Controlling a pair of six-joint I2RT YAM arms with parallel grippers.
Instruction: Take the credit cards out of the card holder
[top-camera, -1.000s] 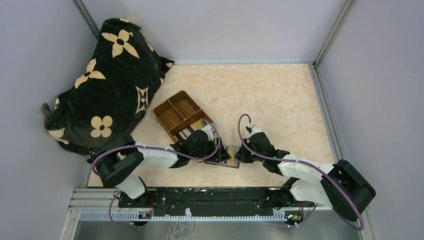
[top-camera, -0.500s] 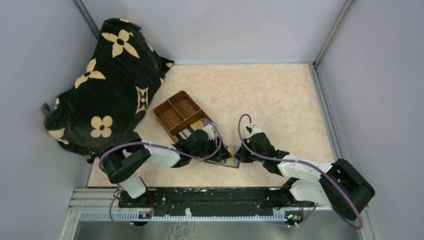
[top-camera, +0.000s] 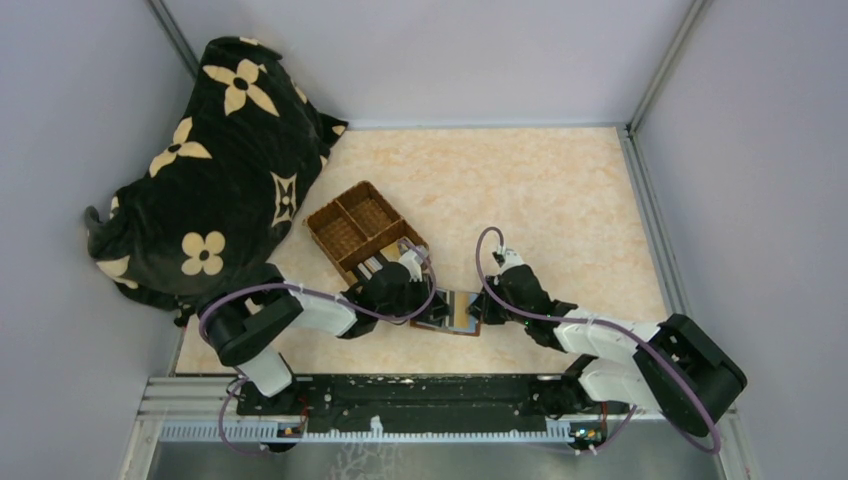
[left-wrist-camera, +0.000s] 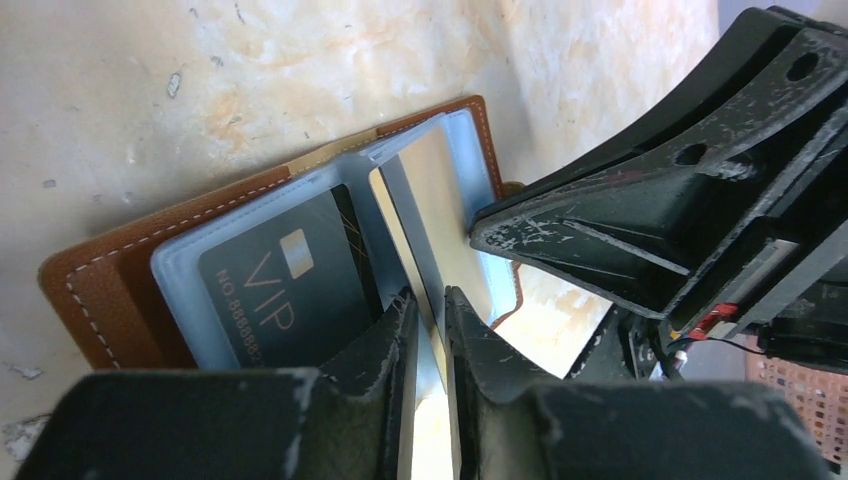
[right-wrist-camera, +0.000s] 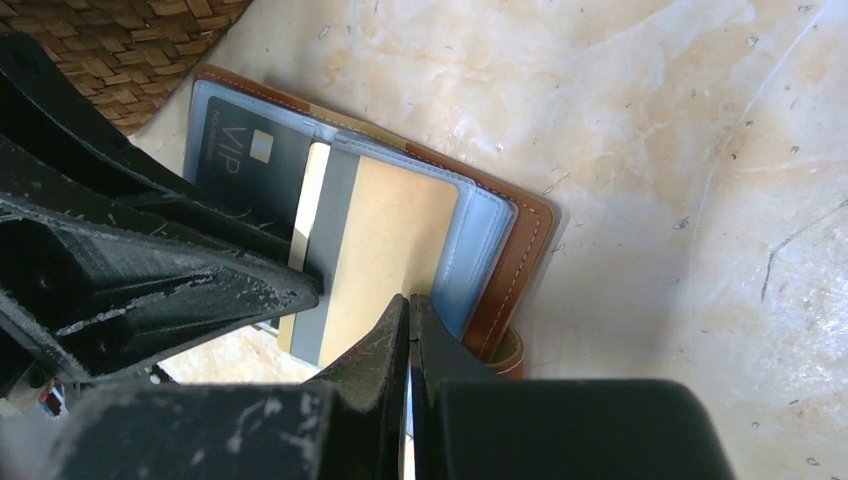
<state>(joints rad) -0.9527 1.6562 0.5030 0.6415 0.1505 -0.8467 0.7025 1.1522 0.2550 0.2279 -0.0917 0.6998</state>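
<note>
— Where is the card holder (top-camera: 462, 313) to be found?

— It is laid open on the table (top-camera: 560, 200), close to the near edge and about midway across, just near and right of a woven basket (top-camera: 336, 202). Its reddish-brown cover is turned down and the grey-blue sleeves are turned up.

— And the credit cards?

— Two can be made out. A dark VIP card (left-wrist-camera: 280, 290) is seen lying flat in the left sleeve. A gold-tan card (right-wrist-camera: 385, 240) with a grey stripe is seen at the middle sleeve, which is raised off the cover. How far that card has been drawn out cannot be told.

— How are the jaws set?

— The jaws of the left gripper (left-wrist-camera: 430, 300) are closed on the thin edge of the gold-tan card, with one finger on each face. The jaws of the right gripper (right-wrist-camera: 408, 305) are pressed fully together, and their tip is set against the right side of the raised sleeve. Whether anything is pinched there cannot be told.

— What else is on the table?

— A black cloth bundle (top-camera: 215, 150) patterned with cream flowers is heaped at the far left corner, against the wall.
</note>
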